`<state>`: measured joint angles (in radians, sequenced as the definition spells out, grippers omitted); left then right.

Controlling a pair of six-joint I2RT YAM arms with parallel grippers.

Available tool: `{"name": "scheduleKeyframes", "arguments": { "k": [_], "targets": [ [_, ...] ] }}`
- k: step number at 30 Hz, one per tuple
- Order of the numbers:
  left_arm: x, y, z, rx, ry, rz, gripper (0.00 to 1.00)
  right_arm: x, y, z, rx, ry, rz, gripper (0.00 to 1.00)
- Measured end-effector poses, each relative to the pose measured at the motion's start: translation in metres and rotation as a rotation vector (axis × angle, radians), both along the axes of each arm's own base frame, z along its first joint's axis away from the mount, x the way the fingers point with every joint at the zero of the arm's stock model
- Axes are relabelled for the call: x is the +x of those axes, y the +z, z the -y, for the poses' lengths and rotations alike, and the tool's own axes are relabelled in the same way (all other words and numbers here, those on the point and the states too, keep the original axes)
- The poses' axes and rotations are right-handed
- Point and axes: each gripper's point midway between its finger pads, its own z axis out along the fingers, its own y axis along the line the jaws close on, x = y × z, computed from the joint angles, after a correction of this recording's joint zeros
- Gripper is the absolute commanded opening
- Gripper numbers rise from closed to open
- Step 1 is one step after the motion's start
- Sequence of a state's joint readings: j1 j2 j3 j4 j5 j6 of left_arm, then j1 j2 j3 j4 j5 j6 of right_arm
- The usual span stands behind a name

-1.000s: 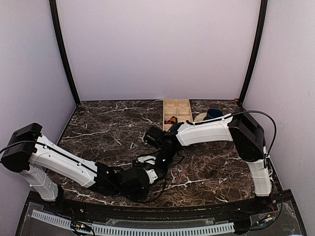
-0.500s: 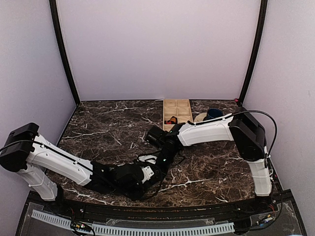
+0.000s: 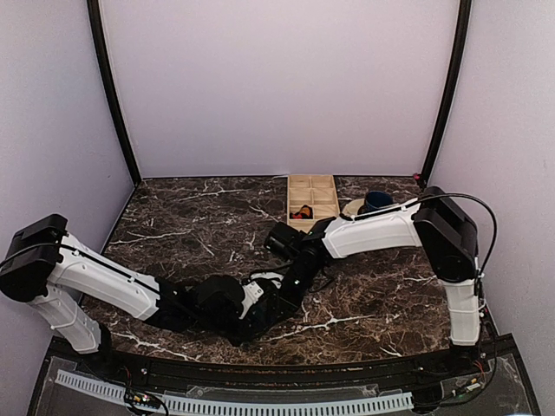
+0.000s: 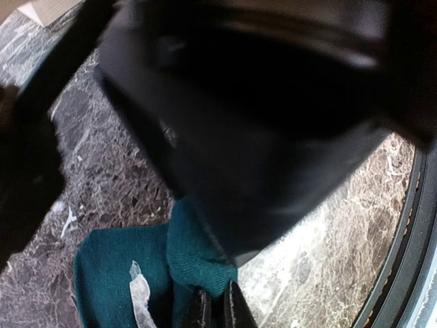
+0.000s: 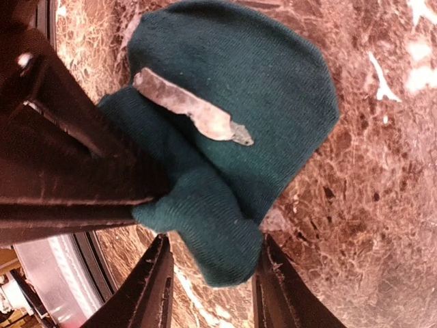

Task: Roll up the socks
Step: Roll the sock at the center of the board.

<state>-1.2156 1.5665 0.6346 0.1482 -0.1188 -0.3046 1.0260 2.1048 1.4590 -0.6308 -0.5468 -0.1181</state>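
Note:
A dark teal sock [image 5: 239, 89] with a white patch lies bunched on the marble table; it also shows in the left wrist view [image 4: 123, 273]. My left gripper [image 4: 217, 311] is shut on a fold of the sock's edge. It shows as a dark bar at the left of the right wrist view [image 5: 68, 171]. My right gripper [image 5: 215, 287] is open, its fingers either side of the sock's rolled end, which touches one finger. It fills the left wrist view as a black blur [image 4: 259, 102]. In the top view both grippers [image 3: 276, 299] [image 3: 293, 284] meet near the table's front middle and hide the sock.
A wooden compartment tray [image 3: 312, 198] stands at the back, with a blue cup [image 3: 377, 200] on a white plate beside it. The table's black front rim [image 4: 410, 225] is close to the sock.
The left arm's wrist has drawn back to the left while its gripper stays at the sock. The right gripper has stayed almost in place.

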Motion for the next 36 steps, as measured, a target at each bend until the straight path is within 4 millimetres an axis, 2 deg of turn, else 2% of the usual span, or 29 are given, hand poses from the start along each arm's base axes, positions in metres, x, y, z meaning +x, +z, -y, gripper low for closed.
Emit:
{"name": "scheduleKeyframes", "arguments": {
  "k": [7, 17, 22, 29, 36],
  "targets": [
    [-0.001, -0.002, 0.000, -0.028, 0.001, -0.052, 0.00, 0.004, 0.003, 0.002, 0.006, -0.040, 0.002, 0.39],
    [0.000, -0.003, -0.001, -0.082, 0.019, -0.147, 0.00, 0.021, 0.026, 0.003, 0.072, -0.118, 0.058, 0.40],
    [0.000, -0.003, -0.002, -0.124, 0.020, -0.199, 0.00, 0.028, 0.027, 0.003, 0.086, -0.146, 0.085, 0.40],
    [-0.003, -0.002, -0.004, -0.185, 0.013, -0.274, 0.00, 0.041, 0.023, 0.015, 0.086, -0.210, 0.123, 0.40],
    [-0.006, -0.003, -0.005, -0.237, 0.004, -0.363, 0.00, 0.048, 0.041, 0.022, 0.154, -0.237, 0.205, 0.40]
  ]
}}
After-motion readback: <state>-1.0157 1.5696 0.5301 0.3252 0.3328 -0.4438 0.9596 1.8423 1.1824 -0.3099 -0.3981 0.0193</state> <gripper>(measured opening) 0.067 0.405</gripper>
